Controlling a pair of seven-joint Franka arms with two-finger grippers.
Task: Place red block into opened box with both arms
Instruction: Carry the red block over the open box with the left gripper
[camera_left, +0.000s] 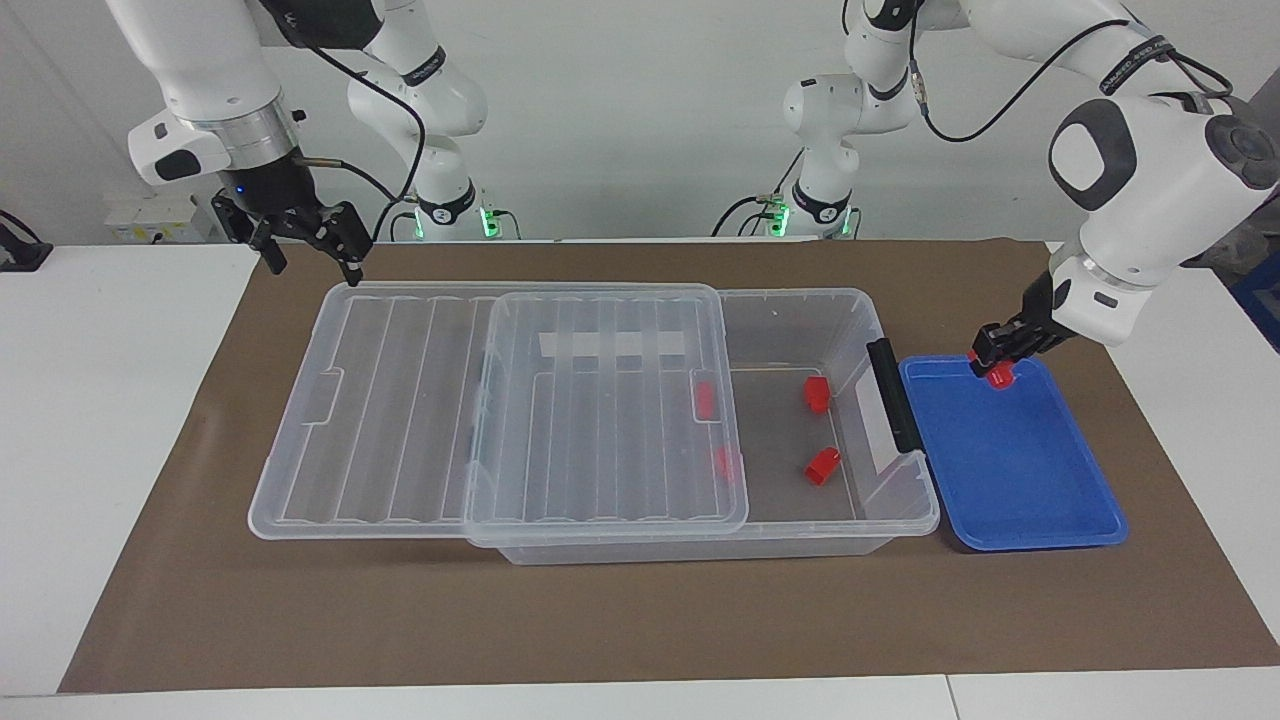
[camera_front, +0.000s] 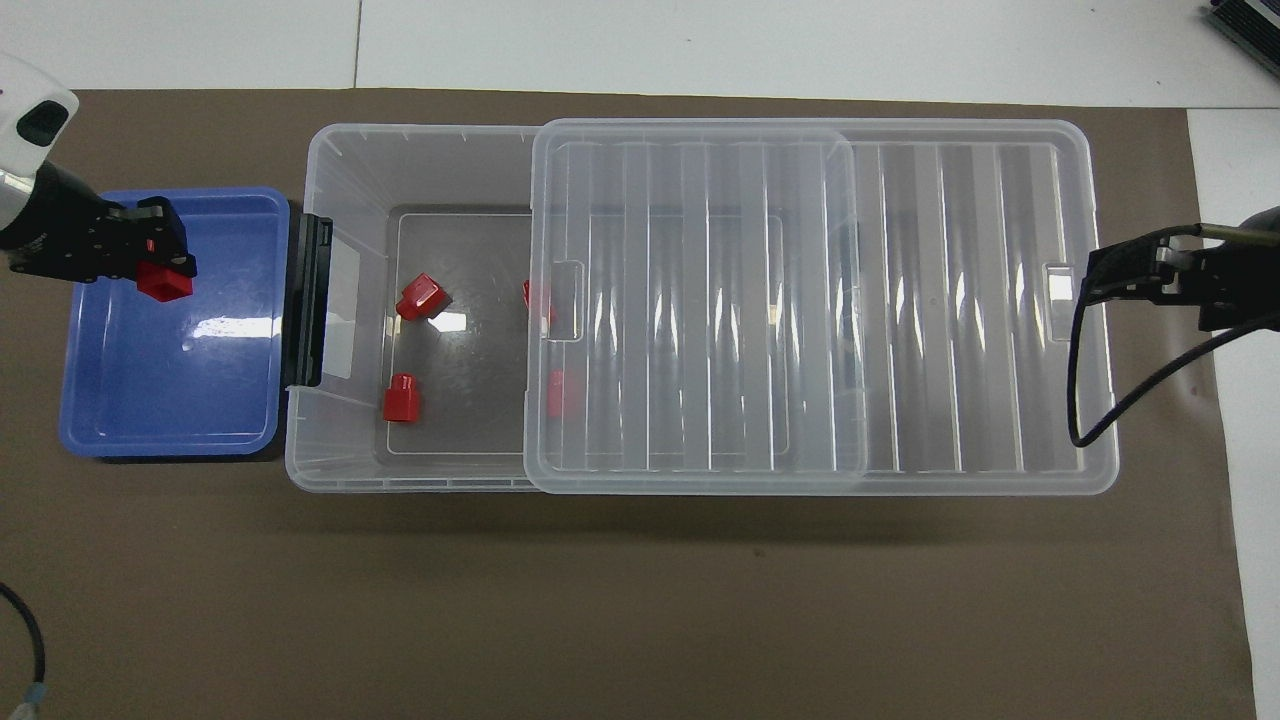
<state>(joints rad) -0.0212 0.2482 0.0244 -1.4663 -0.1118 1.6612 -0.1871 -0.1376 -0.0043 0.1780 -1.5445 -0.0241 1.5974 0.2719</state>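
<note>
My left gripper is shut on a small red block and holds it in the air over the blue tray; the overhead view shows the same gripper and block. The clear box lies beside the tray, its ribbed lid slid toward the right arm's end so the tray end is uncovered. Two red blocks lie on the open floor of the box. Two more show through the lid. My right gripper hangs open over the lid's outer end.
The box's black handle bar stands between the tray and the box opening. A brown mat covers the table under everything. A black cable loops down from the right gripper over the lid.
</note>
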